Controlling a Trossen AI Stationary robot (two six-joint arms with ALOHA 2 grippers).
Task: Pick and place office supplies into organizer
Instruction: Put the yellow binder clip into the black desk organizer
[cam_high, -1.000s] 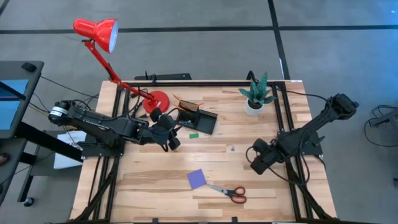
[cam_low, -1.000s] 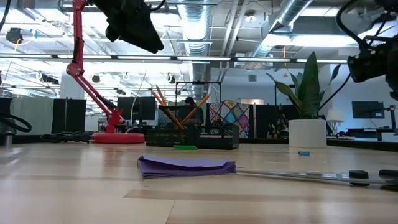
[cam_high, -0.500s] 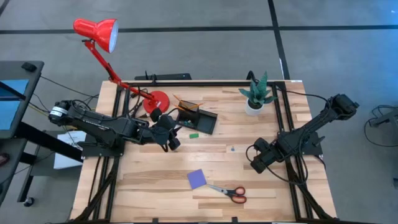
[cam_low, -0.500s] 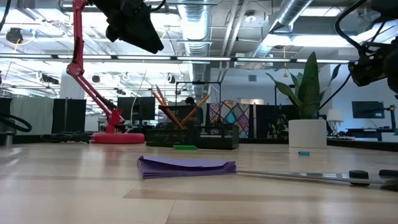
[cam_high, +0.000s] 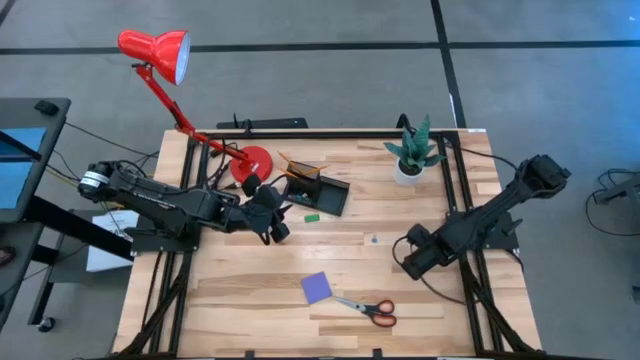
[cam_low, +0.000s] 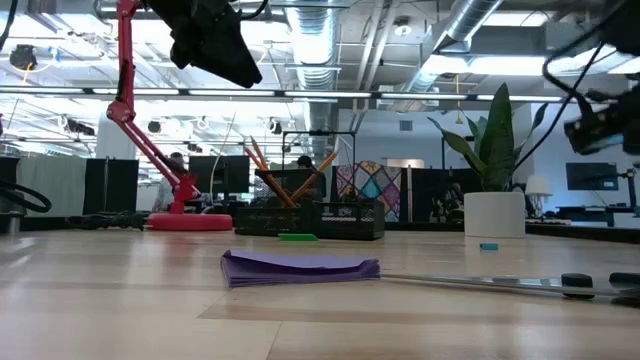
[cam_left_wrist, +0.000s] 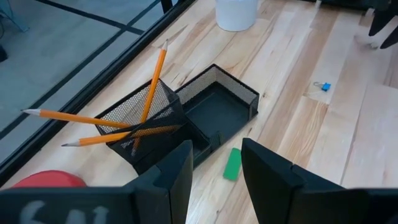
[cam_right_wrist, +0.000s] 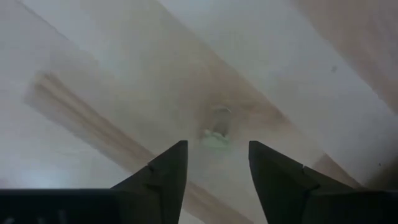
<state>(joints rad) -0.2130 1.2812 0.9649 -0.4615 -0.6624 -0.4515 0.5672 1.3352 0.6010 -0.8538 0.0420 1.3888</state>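
The black mesh organizer stands at the far middle of the table, with orange pencils leaning in its taller cup. A green eraser lies on the wood just in front of it. The purple notepad and red-handled scissors lie flat near the front edge. My left gripper hovers open above the table, left of the organizer, with nothing between its fingers. My right gripper points down, open, over a small pale object on the wood at the right.
A red desk lamp has its round base left of the organizer. A potted plant stands at the far right. A small blue clip lies mid-table. A black frame rail borders the right side.
My right gripper has tipped and sunk slightly toward the table. My left gripper and all the things on the table stand as before.
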